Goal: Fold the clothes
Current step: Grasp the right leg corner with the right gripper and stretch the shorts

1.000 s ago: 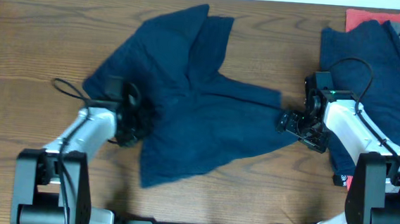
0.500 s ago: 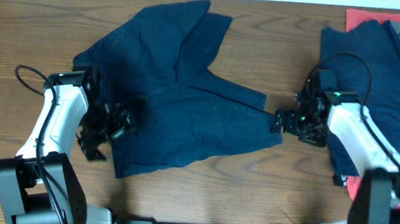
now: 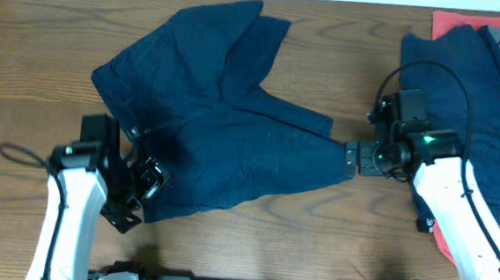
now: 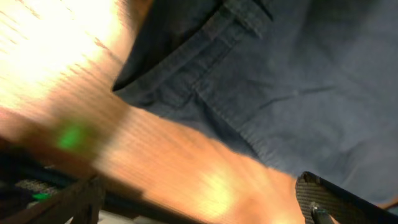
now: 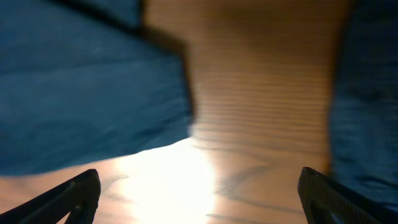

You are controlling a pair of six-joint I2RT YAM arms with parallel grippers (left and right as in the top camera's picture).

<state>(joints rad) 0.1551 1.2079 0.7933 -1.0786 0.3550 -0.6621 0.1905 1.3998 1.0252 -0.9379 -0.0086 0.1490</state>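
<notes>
The navy shorts (image 3: 224, 129) lie spread out on the middle of the wooden table (image 3: 27, 54), and a pile of other clothes (image 3: 475, 76) lies at the right edge. The left gripper (image 3: 146, 181) is at the shorts' lower left edge, and the right gripper (image 3: 351, 158) is just beside the tip of one leg. Both have their fingers spread wide, with nothing held between them.

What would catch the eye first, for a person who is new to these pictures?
First, the dark navy shorts spread across the middle of the table. Then the open left claw at their near-left edge and the open right claw by a leg's tip. A clothes pile lies far right.
</notes>
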